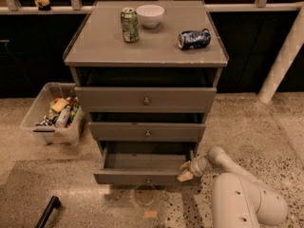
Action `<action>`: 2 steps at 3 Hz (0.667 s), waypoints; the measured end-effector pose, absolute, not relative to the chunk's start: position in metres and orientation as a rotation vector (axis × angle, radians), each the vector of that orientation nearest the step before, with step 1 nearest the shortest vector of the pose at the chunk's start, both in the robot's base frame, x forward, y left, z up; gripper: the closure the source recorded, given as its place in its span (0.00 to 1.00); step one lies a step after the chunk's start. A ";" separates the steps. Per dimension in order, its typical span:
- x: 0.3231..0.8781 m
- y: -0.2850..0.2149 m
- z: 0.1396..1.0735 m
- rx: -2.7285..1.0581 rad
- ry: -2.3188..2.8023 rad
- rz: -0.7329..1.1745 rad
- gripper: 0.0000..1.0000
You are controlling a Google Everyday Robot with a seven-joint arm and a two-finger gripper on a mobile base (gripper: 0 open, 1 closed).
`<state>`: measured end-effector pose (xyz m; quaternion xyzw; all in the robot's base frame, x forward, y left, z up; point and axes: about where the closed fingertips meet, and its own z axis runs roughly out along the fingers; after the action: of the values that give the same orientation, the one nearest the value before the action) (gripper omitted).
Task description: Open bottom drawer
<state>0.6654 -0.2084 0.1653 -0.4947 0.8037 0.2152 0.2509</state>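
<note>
The grey-brown cabinet [142,51] has three drawers. The bottom drawer [145,176] is pulled out, its inside showing as an empty tray, with a small brass knob [148,180] at the centre of its front. My white arm reaches in from the lower right. My gripper [185,171] is at the right front corner of the bottom drawer, touching or very near its edge. The mid-sized drawer [147,131] and the tallest top drawer [145,99] stand slightly out too.
On the cabinet top stand a green can [129,25], a white bowl [150,15] and a blue can [194,39] lying on its side. A clear bin of items [53,114] sits on the floor at the left. A white post [284,56] stands at the right. A black bar [47,211] lies at the bottom left.
</note>
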 end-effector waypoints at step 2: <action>0.659 -0.209 0.165 -1.357 2.184 0.567 1.00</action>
<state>0.6589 -0.2088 0.1648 -0.4987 0.8029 0.2085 0.2515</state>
